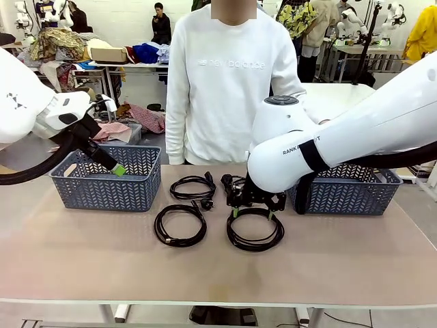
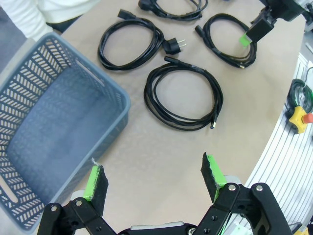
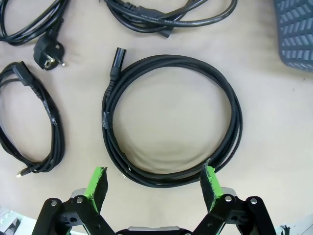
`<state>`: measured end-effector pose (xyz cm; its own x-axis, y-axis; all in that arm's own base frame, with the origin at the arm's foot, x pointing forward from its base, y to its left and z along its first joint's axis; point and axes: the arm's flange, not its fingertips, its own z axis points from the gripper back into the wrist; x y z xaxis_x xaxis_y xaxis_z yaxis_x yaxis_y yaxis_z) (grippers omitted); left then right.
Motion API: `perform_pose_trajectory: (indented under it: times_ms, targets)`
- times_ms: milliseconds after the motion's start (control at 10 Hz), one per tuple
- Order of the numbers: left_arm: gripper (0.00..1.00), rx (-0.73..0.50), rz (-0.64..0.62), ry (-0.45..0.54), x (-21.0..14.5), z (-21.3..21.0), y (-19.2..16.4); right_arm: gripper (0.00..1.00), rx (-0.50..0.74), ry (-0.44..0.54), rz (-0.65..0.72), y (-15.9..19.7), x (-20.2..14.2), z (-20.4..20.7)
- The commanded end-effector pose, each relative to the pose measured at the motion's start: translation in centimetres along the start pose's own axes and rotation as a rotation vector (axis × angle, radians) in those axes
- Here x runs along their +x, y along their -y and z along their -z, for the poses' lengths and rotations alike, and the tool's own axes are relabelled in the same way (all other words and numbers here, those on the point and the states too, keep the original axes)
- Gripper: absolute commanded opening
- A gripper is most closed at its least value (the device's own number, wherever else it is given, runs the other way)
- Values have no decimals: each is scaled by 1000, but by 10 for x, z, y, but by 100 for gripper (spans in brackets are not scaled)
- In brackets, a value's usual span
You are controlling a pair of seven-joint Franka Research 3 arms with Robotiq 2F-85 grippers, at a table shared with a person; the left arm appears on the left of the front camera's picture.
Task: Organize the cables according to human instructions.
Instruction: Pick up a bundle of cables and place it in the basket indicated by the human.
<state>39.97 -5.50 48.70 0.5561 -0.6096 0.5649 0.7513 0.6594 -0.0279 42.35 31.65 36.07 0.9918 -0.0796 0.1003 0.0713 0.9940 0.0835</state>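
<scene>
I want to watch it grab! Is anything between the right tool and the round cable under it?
Nothing visible. The open right tool hangs directly over the coiled cable, nothing between them.

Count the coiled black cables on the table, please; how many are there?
4, all on the table: far-left coil, far-right coil partly behind the right gripper, near-left coil, near-right coil below that gripper. More could hide inside the right basket.
</scene>
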Motion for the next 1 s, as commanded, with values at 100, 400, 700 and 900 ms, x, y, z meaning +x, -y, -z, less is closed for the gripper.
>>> perform_pose_trajectory:
  times_ms: [100, 400, 700, 900]
  targets:
    - [100, -18, 8, 13, -2, 1, -3, 100, -21, -33, 14, -21, 12, 14]
    - [100, -18, 8, 13, -2, 1, -3, 100, -63, -52, 23, -36, 22, 27]
    - [100, -18, 8, 13, -2, 1, -3, 100, -109, -64, 27, -49, 31, 40]
    - [100, -18, 8, 13, -2, 1, -3, 100, -125, -68, 15, -54, 34, 46]
